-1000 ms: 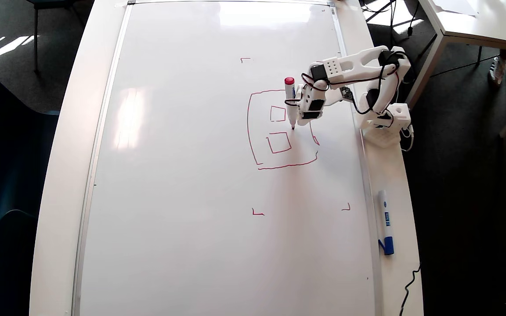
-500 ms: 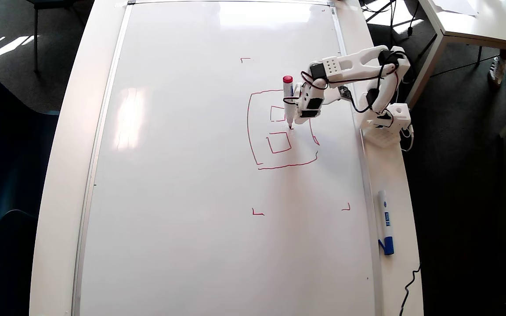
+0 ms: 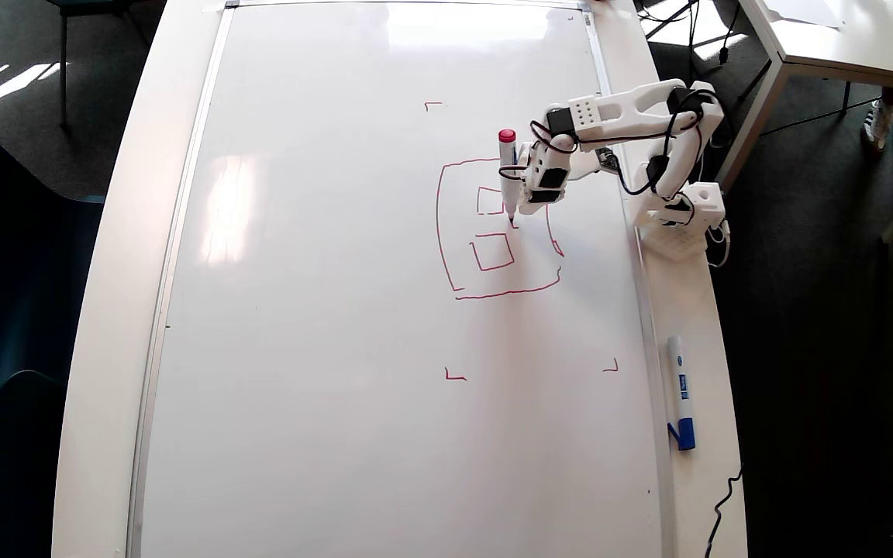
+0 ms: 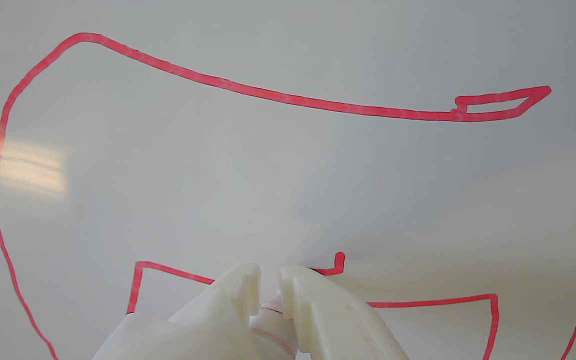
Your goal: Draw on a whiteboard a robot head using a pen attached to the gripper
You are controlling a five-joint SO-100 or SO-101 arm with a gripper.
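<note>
In the overhead view the whiteboard (image 3: 338, 310) fills the table. The robot head (image 3: 439, 225) is a red rounded outline with two small squares inside, right of the board's centre. The pen (image 3: 507, 167) stands nearly upright, red cap end on top. Its tip rests on the board between the two squares, at the upper one's lower right corner. My gripper (image 3: 515, 190) is shut on the pen's barrel. In the wrist view the gripper (image 4: 270, 280) shows two white fingers with the pen (image 4: 268, 310) between them. Red lines of the robot head (image 4: 288, 98) cross the whiteboard (image 4: 288, 190) beyond.
The arm's base (image 3: 679, 225) sits on the table's right strip. A white marker with a blue cap (image 3: 680, 395) lies there too, nearer the camera's bottom edge. Small red corner marks (image 3: 454, 377) frame the drawing. Another table (image 3: 842, 39) stands at the upper right.
The gripper and pen have shifted slightly to the left and up the overhead picture. The pen tip has moved a short way along the board beside the upper square.
</note>
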